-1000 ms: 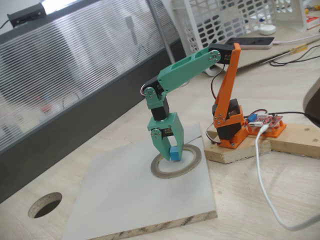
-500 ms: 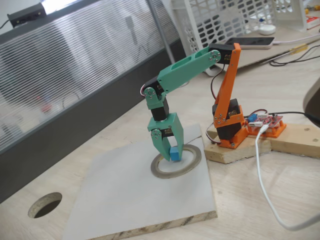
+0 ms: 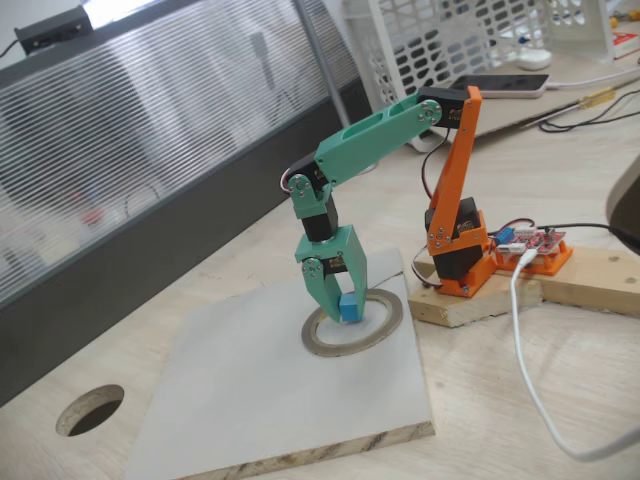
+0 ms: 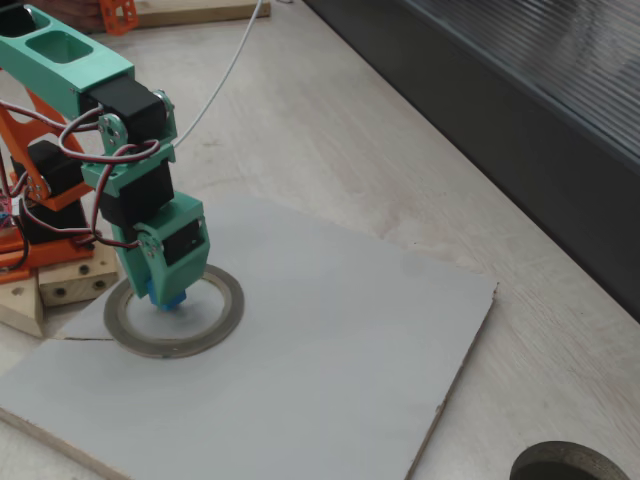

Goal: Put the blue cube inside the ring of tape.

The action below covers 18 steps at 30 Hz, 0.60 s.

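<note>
**Blue cube held low over the tape ring's opening**

The blue cube (image 3: 349,308) sits clamped between the teal fingers of the gripper (image 3: 343,306), which is closed on it. In both fixed views the cube hangs within the outline of the ring of tape (image 3: 385,323), toward the ring's 10 o'clock side in the view from the front (image 3: 349,308); whether it touches the board beneath cannot be told. In the other fixed view the cube (image 4: 168,296) shows as a blue sliver under the gripper (image 4: 170,294), again over the opening of the ring (image 4: 225,312).

The ring lies flat on a pale grey board (image 3: 260,390), near the board's 1 o'clock corner. The arm's teal forearm (image 3: 375,137) slopes down from an orange upright (image 3: 455,160) whose base is fixed on a wooden block (image 3: 580,275) at the ring's 3 o'clock. A white cable (image 3: 525,350) trails across the wooden tabletop (image 3: 480,400). A dark round hole (image 3: 90,410) is cut in the tabletop at the board's 9 o'clock, well apart from the ring.
</note>
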{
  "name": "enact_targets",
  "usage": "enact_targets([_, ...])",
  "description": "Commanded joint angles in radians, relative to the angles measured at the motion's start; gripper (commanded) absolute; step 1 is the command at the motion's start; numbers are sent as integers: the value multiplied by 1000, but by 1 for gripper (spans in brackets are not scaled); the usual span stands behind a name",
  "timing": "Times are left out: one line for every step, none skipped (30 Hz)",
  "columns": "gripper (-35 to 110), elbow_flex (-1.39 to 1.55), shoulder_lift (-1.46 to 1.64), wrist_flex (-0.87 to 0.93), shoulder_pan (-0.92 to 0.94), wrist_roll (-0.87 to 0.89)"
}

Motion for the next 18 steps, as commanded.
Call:
enact_targets([11,3,34,17,9,5])
enact_targets([11,3,34,17,9,5])
enact_targets([11,3,34,17,9,5])
enact_targets([11,3,34,17,9,5])
enact_targets([11,3,34,17,9,5])
enact_targets([11,3,34,17,14,5])
enact_targets([11,3,34,17,15,5])
enact_targets([11,3,34,17,15,5])
enact_targets([11,3,34,17,15,5])
enact_targets([11,3,34,17,15,5])
enact_targets([11,3,34,17,15,5])
enact_targets([11,3,34,17,15,5])
enact_targets([11,3,35,17,14,5])
enact_targets([11,3,35,17,9,5])
enact_targets([11,3,35,17,9,5])
enact_targets([11,3,35,17,9,5])
enact_targets([11,3,35,17,9,3])
enact_targets([11,3,35,17,9,3])
